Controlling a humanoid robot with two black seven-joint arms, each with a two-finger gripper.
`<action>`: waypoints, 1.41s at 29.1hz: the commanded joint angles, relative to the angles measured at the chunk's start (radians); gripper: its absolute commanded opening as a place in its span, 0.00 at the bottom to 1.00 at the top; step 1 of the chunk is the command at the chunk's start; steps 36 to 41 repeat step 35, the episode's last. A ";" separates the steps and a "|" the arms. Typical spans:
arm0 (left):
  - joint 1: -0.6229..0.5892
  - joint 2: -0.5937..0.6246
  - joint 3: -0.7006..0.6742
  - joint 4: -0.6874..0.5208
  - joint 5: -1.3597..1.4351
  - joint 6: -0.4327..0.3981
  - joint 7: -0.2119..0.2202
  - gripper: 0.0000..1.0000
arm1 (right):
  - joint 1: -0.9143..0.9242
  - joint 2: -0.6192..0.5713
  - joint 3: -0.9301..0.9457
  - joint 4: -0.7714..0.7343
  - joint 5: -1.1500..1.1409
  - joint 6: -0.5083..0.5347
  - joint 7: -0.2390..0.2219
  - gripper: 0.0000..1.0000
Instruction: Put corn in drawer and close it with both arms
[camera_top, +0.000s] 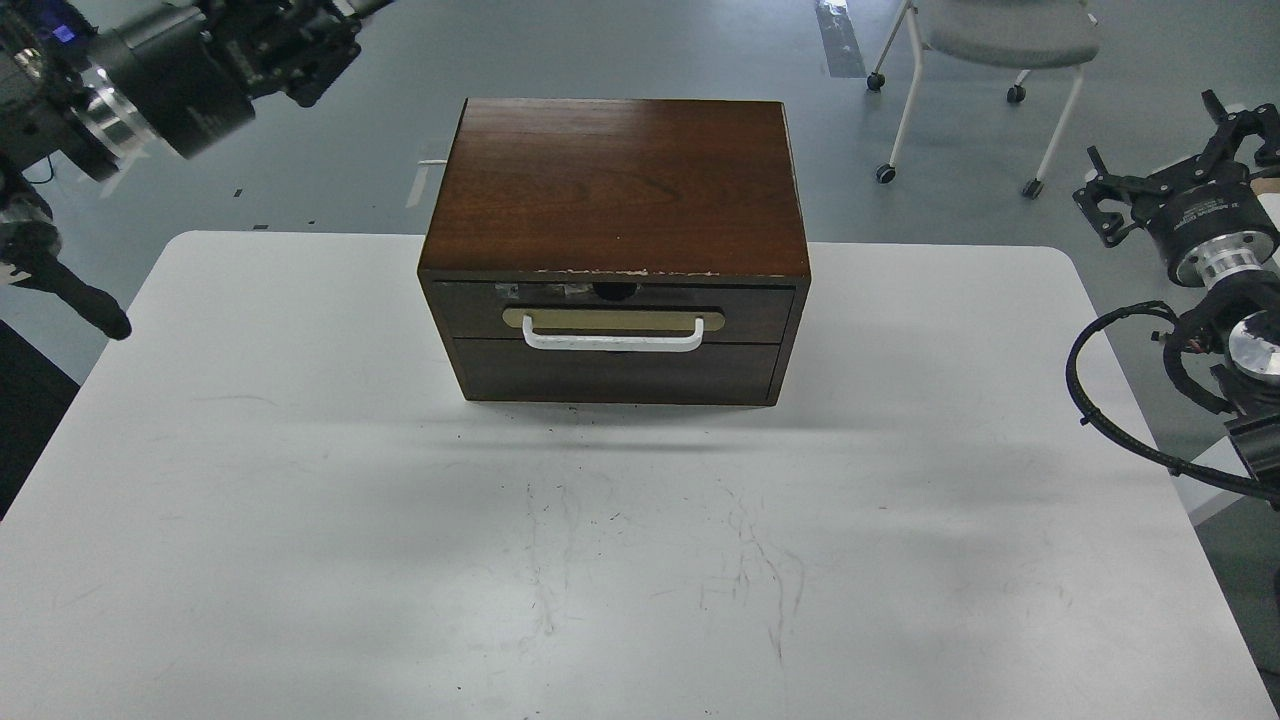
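The drawer (750, 312) is shut flush in the front of the dark brown cabinet (620, 180), its white bar handle (610, 345) on the tan plate. The corn is out of view. My left gripper (305, 45) is raised high at the top left, well away from the cabinet and over the floor; it is too dark to tell its fingers apart. My right gripper (1170, 160) is held up off the table's right edge, its fingers spread open and empty.
The cabinet stands at the back middle of the white table (640, 560). A plain dark panel (615, 372) lies below the drawer. A grey wheeled chair (1000, 40) stands on the floor behind at the right.
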 joint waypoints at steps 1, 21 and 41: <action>0.007 -0.042 0.009 0.184 -0.194 0.000 0.062 0.98 | 0.013 0.007 0.021 -0.001 0.002 0.000 0.007 1.00; 0.118 -0.343 -0.004 0.626 -0.512 0.000 0.130 0.98 | -0.058 0.191 0.079 -0.007 0.097 0.000 0.027 1.00; 0.153 -0.370 -0.004 0.624 -0.514 0.000 0.130 0.98 | -0.058 0.202 0.056 -0.006 0.094 0.000 0.027 1.00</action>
